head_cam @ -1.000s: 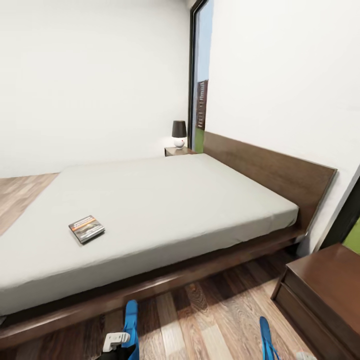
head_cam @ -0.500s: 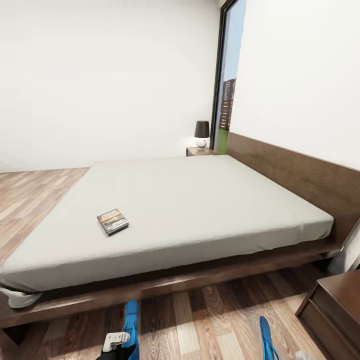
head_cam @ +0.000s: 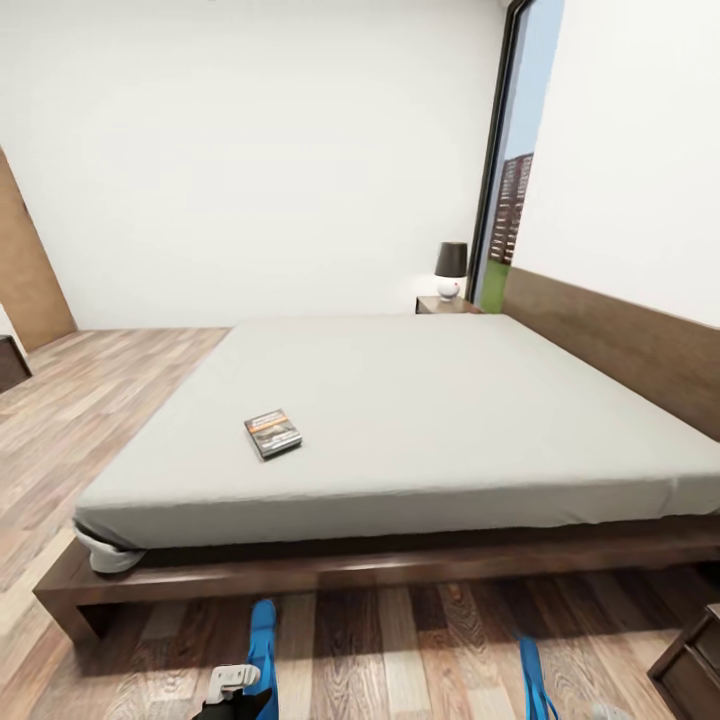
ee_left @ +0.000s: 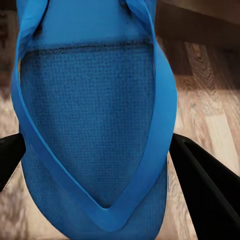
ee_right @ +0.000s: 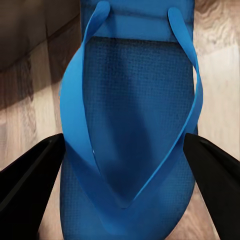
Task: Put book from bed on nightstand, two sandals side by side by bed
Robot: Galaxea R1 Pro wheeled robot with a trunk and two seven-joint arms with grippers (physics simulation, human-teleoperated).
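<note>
The book [head_cam: 273,433], dark with an orange band, lies on the off-white mattress of the bed [head_cam: 430,400], towards its near left corner. The nightstand [head_cam: 447,305] with its dark-shaded lamp [head_cam: 450,268] stands beyond the bed's far side, by the window. My left gripper [head_cam: 238,688] is shut on one blue sandal [head_cam: 263,645] above the floor in front of the bed. In the left wrist view the black fingers [ee_left: 207,187] flank that sandal [ee_left: 95,125]. My right gripper [ee_right: 122,170] is shut on the other sandal [ee_right: 135,115], which also shows low in the head view [head_cam: 533,680].
A lampless dark cabinet [head_cam: 692,665] pokes in at the lower right. A brown door [head_cam: 30,270] and a dark piece of furniture [head_cam: 10,362] stand at the far left. Wood-plank floor [head_cam: 90,410] runs left of the bed and along its near side.
The whole head view has swung left: the bed's foot end and the door have come into view, and the right cabinet has slid nearly out. Both sandals stay in the grippers.
</note>
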